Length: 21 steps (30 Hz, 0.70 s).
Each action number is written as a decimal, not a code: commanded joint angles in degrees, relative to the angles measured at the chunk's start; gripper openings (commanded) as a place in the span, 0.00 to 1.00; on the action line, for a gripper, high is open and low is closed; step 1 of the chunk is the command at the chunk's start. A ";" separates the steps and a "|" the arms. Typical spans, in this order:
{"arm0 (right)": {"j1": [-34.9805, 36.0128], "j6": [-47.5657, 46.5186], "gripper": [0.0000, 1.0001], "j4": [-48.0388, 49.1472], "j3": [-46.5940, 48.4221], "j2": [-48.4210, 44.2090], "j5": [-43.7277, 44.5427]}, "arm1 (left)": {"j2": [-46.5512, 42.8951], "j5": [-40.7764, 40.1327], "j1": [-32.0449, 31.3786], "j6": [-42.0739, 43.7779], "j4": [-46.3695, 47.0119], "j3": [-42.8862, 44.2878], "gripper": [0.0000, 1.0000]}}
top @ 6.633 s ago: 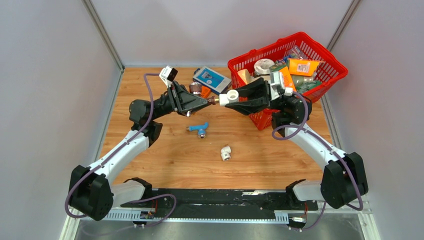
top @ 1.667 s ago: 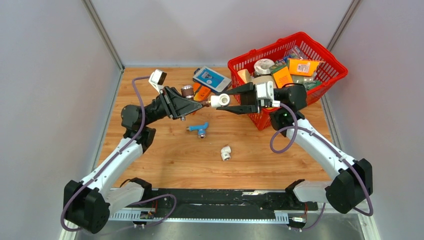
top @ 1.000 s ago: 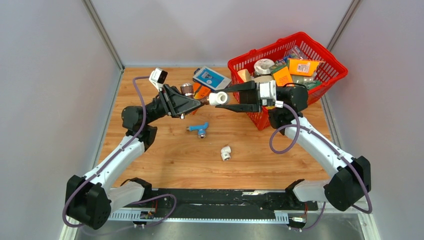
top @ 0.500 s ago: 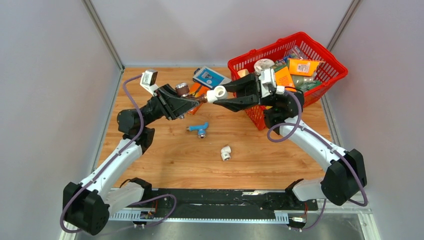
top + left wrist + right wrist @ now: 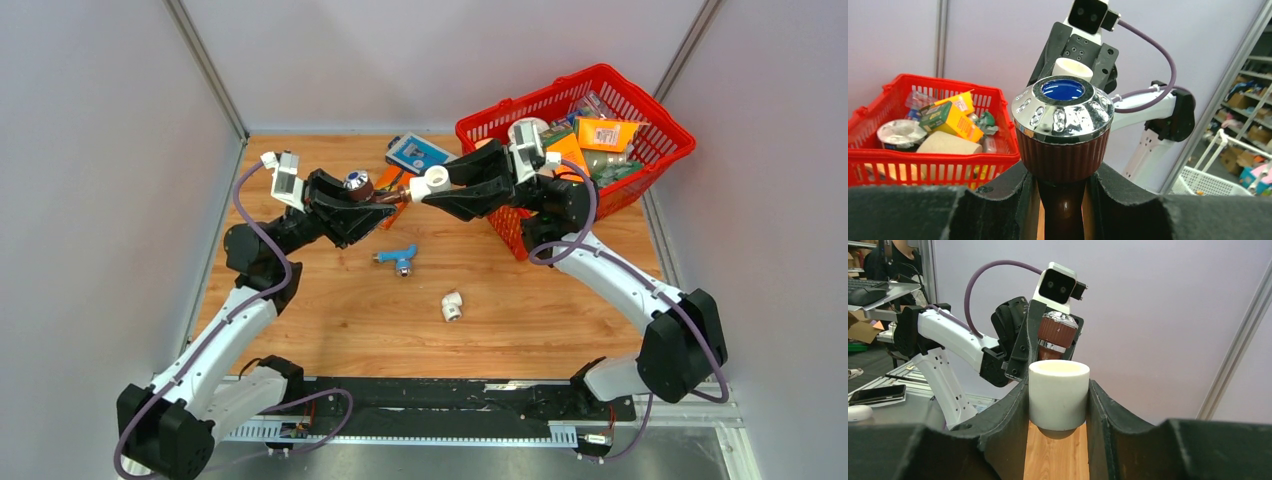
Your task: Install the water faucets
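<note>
The brown faucet [image 5: 1063, 150] has a ribbed knob and mirror-glossy chrome cap; the white elbow fitting [image 5: 1058, 395] looks matt plastic.
</note>
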 commanded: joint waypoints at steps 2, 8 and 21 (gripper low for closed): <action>3.75 5.59 0.00 -4.50 0.59 3.32 -6.20 | 2.50 13.38 -2.97 12.34 -9.33 5.98 0.00; 1.64 8.65 0.00 3.91 -1.35 3.05 -9.28 | 4.52 17.69 -0.24 5.59 -4.89 6.09 0.00; 0.59 9.11 0.00 16.16 -0.29 5.34 -11.83 | 9.00 13.22 0.20 -17.18 13.59 1.07 0.00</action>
